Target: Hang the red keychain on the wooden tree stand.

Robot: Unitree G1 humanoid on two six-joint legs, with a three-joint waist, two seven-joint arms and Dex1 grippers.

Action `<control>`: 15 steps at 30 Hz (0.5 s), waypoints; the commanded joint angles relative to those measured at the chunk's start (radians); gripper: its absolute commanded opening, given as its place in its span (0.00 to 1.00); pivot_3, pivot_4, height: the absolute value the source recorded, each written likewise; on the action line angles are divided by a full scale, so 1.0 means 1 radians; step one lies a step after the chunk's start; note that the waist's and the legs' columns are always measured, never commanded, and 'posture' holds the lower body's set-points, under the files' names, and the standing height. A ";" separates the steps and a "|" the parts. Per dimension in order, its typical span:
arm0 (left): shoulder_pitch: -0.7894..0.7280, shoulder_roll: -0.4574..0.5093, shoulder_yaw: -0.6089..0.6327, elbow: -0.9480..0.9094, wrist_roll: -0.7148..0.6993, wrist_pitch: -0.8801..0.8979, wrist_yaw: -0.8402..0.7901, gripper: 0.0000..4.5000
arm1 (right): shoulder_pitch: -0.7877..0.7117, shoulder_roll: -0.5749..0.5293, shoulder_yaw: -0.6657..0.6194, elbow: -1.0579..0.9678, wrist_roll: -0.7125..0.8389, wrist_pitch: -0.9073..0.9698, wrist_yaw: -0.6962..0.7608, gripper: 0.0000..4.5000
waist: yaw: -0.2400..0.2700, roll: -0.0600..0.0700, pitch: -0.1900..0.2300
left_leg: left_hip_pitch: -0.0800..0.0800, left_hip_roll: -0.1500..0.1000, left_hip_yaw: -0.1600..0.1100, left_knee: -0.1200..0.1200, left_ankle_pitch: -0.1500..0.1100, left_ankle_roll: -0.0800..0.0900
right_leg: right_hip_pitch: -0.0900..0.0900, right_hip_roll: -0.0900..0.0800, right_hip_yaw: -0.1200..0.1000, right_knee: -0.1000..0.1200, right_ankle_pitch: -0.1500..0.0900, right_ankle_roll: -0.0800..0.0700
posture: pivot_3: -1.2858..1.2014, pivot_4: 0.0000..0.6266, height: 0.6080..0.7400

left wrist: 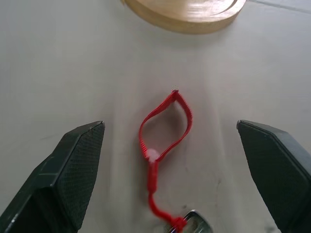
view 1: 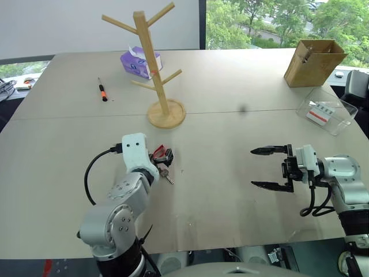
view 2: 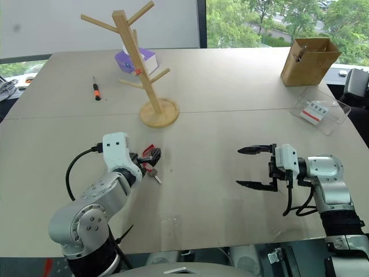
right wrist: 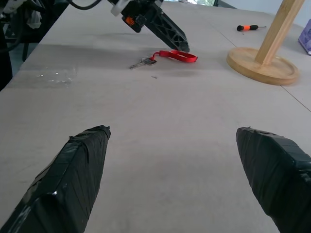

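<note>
Nearest us, on matte beige table (view 1: 230, 190), our left gripper (left wrist: 170, 174) spreads textured black fingers wide around red keychain (left wrist: 163, 141), woven strap loop lying flat, ungrasped. Our right gripper (view 1: 268, 168) gapes wide, empty. Beyond: wooden tree stand (view 1: 154, 69), round disc base, angled pegs bare.

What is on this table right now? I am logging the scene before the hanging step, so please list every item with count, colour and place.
red keychain: one, red strap with silver key, flat on table between the left gripper's open fingers.
wooden tree stand: one, light wood, upright beyond the keychain.
screwdriver: one, orange-black, far left.
tissue pack: one, purple, behind the stand.
cardboard box: one, brown, far right.
clear container: one, transparent, right edge.
left gripper: open, over the keychain.
right gripper: open, empty, right side.
</note>
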 commanded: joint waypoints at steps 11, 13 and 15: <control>0.077 0.064 0.003 -0.062 0.057 0.078 -0.084 1.00 | -0.054 0.012 0.013 0.050 0.015 -0.072 -0.007 0.99 | 0.001 0.000 0.000 | 0.000 0.000 0.000 0.000 0.000 0.000 | 0.000 -0.001 0.000 0.000 0.000 0.000 | 0.52 0.24 1.00; 0.071 0.081 0.004 -0.044 0.067 0.060 -0.095 1.00 | -0.060 0.013 0.014 0.055 0.014 -0.074 -0.012 0.99 | 0.001 0.000 0.000 | 0.000 0.000 0.000 0.000 0.000 0.000 | 0.000 -0.001 0.000 0.000 0.000 0.000 | 0.52 0.24 1.00; 0.059 0.097 0.002 -0.024 0.076 0.042 -0.103 1.00 | -0.062 0.014 0.015 0.057 0.014 -0.074 -0.014 0.99 | 0.001 0.000 0.000 | 0.000 0.000 0.000 0.000 0.000 0.000 | 0.000 -0.001 0.000 0.000 0.000 -0.001 | 0.52 0.24 1.00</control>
